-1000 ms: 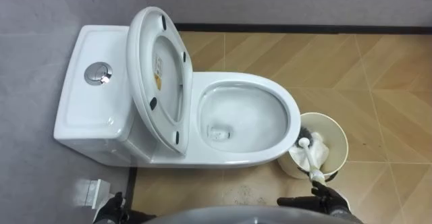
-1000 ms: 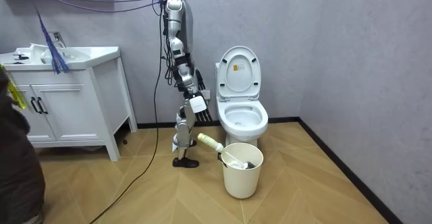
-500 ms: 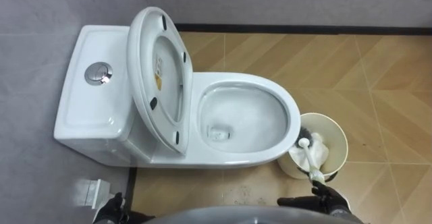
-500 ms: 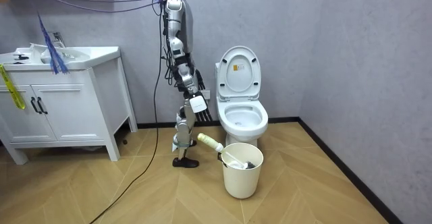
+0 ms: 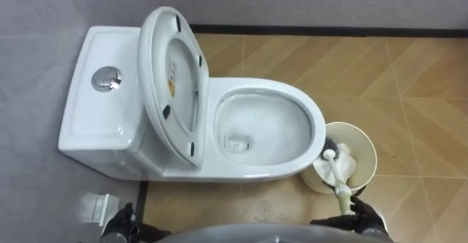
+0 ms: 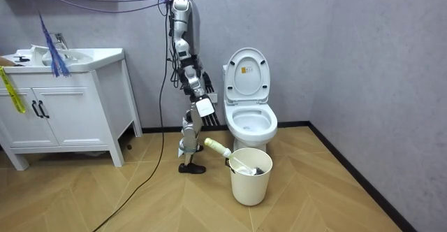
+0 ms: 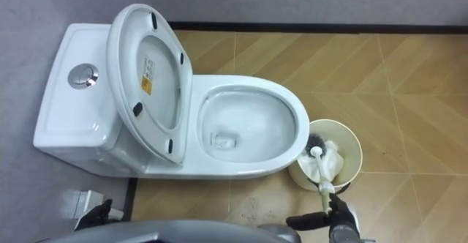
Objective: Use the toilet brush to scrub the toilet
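The white toilet's bowl [image 5: 307, 118] is uncovered, with its seat and lid [image 5: 172, 82] raised toward the cistern [image 5: 88, 118]. A toilet brush [image 5: 335, 171] with a white stem and yellow-green handle stands slanted in a cream bin [image 5: 369, 151] on the floor just right of the bowl. Its handle points toward me. My right hand [image 5: 363, 215] is at the bottom right, open, with the thumb stretched left close to the handle's end. It is not closed on the handle. My left hand [image 5: 121, 222] shows at the lower left edge.
In the room view I stand at the toilet's side, with a white vanity cabinet [image 6: 63, 99] behind me and the bin [image 6: 250, 179] on the wooden floor in front. A grey wall runs behind the cistern. A small white fitting [image 5: 99, 205] sits low by the toilet's base.
My right hand has shifted slightly to the right beside the brush handle's end. The toilet, bin and brush have not moved.
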You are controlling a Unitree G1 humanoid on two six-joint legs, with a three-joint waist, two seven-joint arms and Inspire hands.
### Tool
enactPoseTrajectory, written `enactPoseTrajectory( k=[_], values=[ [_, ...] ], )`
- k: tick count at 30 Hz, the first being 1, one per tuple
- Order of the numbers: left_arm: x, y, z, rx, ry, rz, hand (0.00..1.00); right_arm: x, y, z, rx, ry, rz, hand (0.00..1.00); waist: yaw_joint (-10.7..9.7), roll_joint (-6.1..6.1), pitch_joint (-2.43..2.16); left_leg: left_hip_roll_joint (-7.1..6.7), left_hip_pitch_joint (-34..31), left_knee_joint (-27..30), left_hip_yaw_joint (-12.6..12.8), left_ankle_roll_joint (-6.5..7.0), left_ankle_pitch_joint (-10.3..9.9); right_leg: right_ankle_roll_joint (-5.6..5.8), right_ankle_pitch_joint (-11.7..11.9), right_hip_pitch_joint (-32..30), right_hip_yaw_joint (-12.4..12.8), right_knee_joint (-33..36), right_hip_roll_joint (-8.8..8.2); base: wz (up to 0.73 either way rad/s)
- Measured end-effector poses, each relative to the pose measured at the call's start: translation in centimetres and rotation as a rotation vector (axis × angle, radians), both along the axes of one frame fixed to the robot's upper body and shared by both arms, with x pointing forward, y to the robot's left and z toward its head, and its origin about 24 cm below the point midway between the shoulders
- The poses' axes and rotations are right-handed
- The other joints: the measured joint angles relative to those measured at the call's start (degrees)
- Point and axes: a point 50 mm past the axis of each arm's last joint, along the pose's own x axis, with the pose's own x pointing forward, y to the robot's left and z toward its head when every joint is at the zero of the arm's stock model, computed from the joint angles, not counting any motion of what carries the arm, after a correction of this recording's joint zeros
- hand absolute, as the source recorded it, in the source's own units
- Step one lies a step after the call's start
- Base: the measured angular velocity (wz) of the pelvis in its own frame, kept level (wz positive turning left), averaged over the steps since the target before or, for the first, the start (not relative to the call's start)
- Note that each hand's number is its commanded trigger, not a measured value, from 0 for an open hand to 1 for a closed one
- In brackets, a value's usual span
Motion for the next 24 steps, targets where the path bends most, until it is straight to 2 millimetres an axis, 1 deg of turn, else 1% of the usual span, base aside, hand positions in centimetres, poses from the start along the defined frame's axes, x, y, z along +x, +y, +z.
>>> enactPoseTrajectory(
  k=[2,3,5,7,8,10,11,13,15,16,18,19,20,21,22,23,24],
  values=[
    [0.2,0.0,0.0,0.0,-0.006,0.0,0.0,0.8,-0.2,0.3,-0.054,-0.023,0.042,0.0,0.1,0.2,-0.07,0.0,-0.7,0.2,0.0,0.01,0.0,0.0,0.0,-1.0,0.0,0.5,-0.05,0.0],
    [0.2,0.0,0.0,0.0,-0.008,0.0,0.0,1.1,-0.2,0.4,-0.069,-0.03,0.055,0.0,0.1,0.22,0.04,0.0,-0.8,0.2,0.0,0.01,0.0,-0.01,-0.1,-1.3,0.0,0.9,-0.09,-0.03],
    [0.5,0.0,0.1,0.0,-0.019,-0.003,0.0,1.9,-0.3,0.6,-0.121,-0.046,0.084,0.0,-0.1,0.14,0.06,-0.03,-1.6,0.4,-0.1,0.02,0.0,-0.02,-0.2,-2.0,-0.1,1.1,-0.17,0.02],
    [0.6,0.0,0.1,-0.001,-0.027,-0.004,0.0,2.2,-0.4,0.8,-0.156,-0.056,0.086,0.0,0.1,0.06,0.03,-0.1,-2.2,1.0,-0.2,0.03,0.0,0.01,-0.2,-2.3,-0.1,1.3,-0.34,0.02],
    [0.8,0.0,0.1,-0.002,-0.033,-0.006,0.0,2.7,-0.5,1.0,-0.174,-0.073,0.082,0.0,0.1,0.1,0.03,-0.12,-3.0,1.5,-0.3,0.04,0.0,0.02,-0.2,-3.2,-0.3,1.9,-0.48,0.0],
    [1.2,-0.1,0.2,-0.003,-0.044,-0.008,0.0,3.2,-0.7,1.1,-0.197,-0.09,0.074,0.0,-0.2,0.23,0.01,-0.18,-4.5,2.1,-0.9,0.05,0.0,0.03,-0.2,-4.1,-1.2,2.1,-0.64,0.17],
    [1.6,-0.1,0.3,-0.009,-0.057,0.003,0.0,3.3,-0.7,1.2,-0.206,-0.092,0.06,0.0,-0.5,0.22,0.01,-0.24,-5.3,2.2,-1.7,0.07,0.0,0.01,-0.2,-4.8,-2.0,2.5,-0.79,0.27],
    [2.3,-0.2,0.4,-0.016,-0.076,-0.007,0.0,3.5,-0.8,1.2,-0.211,-0.098,0.044,0.0,-0.5,0.18,0.02,-0.24,-6.9,3.0,-2.1,0.08,0.0,-0.08,-0.3,-6.1,-2.9,3.2,-1.04,0.21],
    [2.7,-0.4,0.4,-0.024,-0.093,-0.009,0.0,3.7,-0.8,1.2,-0.215,-0.092,0.034,0.0,-0.4,0.22,0.05,-0.21,-8.8,4.1,-2.3,0.08,0.0,-0.18,-0.4,-7.2,-3.2,4.1,-1.19,0.11],
    [3.0,-0.5,0.4,-0.03,-0.103,-0.005,0.0,3.8,-0.9,1.1,-0.214,-0.086,0.019,0.0,-0.4,0.28,0.05,-0.22,-10.0,4.8,-2.8,0.09,0.0,-0.26,-0.5,-8.3,-3.4,4.8,-1.5,0.11],
    [3.9,-0.7,0.6,-0.037,-0.125,-0.01,0.0,4.1,-1.0,1.1,-0.215,-0.084,0.0,0.0,-0.4,0.41,0.15,-0.2,-12.4,6.2,-3.2,0.09,0.0,-0.4,-0.6,-10.8,-3.3,6.5,-1.66,0.09],
    [4.4,-0.9,0.7,-0.044,-0.136,-0.02,0.0,4.3,-1.2,1.2,-0.225,-0.088,-0.007,0.0,-0.2,0.7,0.33,-0.2,-14.0,7.1,-3.2,0.1,0.0,-0.45,-0.6,-12.3,-3.4,7.4,-1.73,0.04],
    [5.0,-1.2,0.8,-0.05,-0.148,-0.03,0.0,4.5,-1.5,1.3,-0.24,-0.088,-0.013,0.0,-0.2,1.01,0.51,-0.22,-15.9,8.3,-3.2,0.36,-0.1,-0.54,-0.7,-14.1,-3.6,8.4,-2.06,0.05],
    [5.3,-1.3,0.8,-0.054,-0.155,-0.031,0.0,4.6,-1.6,1.4,-0.247,-0.085,-0.019,0.0,-0.2,1.09,0.56,-0.25,-16.8,8.9,-3.2,0.53,-0.2,-0.58,-1.0,-15.0,-3.6,9.1,-2.38,0.07],
    [5.7,-1.5,0.9,-0.062,-0.167,-0.034,0.0,5.0,-1.8,1.5,-0.261,-0.093,-0.027,0.0,-0.1,1.18,0.83,-0.31,-18.9,10.4,-3.2,0.97,-0.5,-0.6,-1.7,-17.3,-3.4,11.3,-2.77,0.09],
    [6.7,-1.6,1.1,-0.068,-0.196,-0.035,0.0,5.4,-1.9,1.6,-0.271,-0.099,-0.045,0.0,-0.1,1.17,1.03,-0.34,-21.3,12.1,-3.2,1.45,-0.8,-0.63,-2.3,-19.9,-3.2,13.5,-3.02,0.09],
    [7.0,-1.6,1.2,-0.069,-0.206,-0.038,0.0,5.5,-1.9,1.7,-0.274,-0.098,-0.053,0.0,-0.2,1.07,1.11,-0.41,-22.4,13.0,-3.2,1.54,-0.9,-0.64,-2.6,-21.1,-3.2,14.5,-3.4,0.1]
  ],
)
